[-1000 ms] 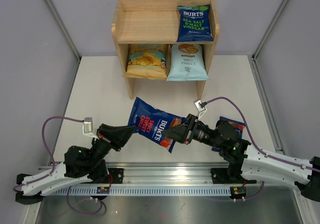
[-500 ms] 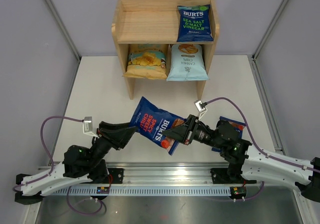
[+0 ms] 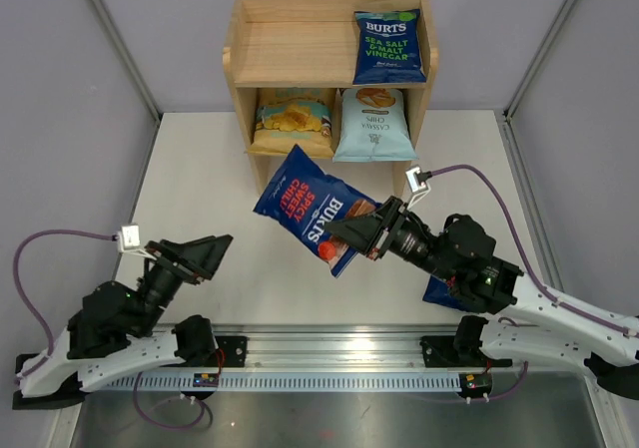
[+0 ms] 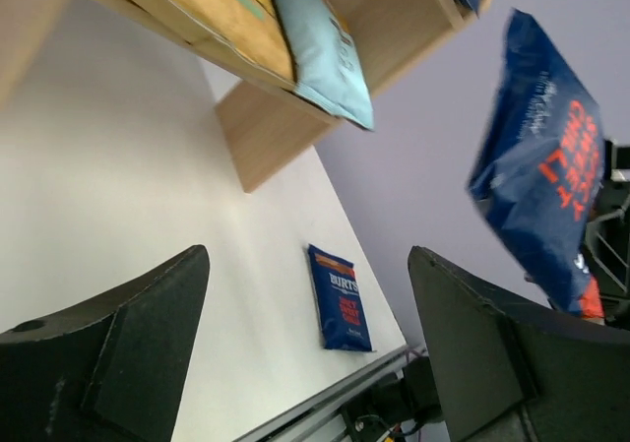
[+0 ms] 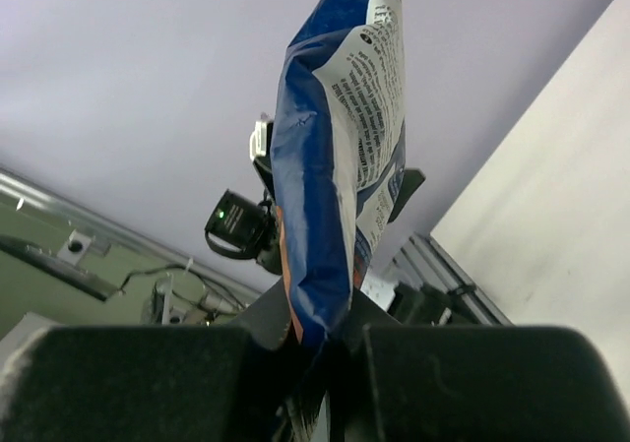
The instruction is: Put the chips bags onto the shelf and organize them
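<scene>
The wooden shelf stands at the back centre. Its upper tier holds a dark blue BURTS bag on the right. On the lower tier lie a yellow-and-teal bag and a pale blue cassava bag. My right gripper is shut on the lower end of a second BURTS bag, which hangs above the table in front of the shelf, its edge clamped between the jaws. My left gripper is open and holds nothing, well left of that bag. A third BURTS bag lies flat on the table, mostly under the right arm.
The white table is bounded by grey walls on both sides. A metal rail with both arm bases runs along the near edge. The left half of the shelf's upper tier is bare wood.
My left gripper opened, let go of the bag and drew back to the left. My right gripper tightened on the bag and carried it up toward the shelf.
</scene>
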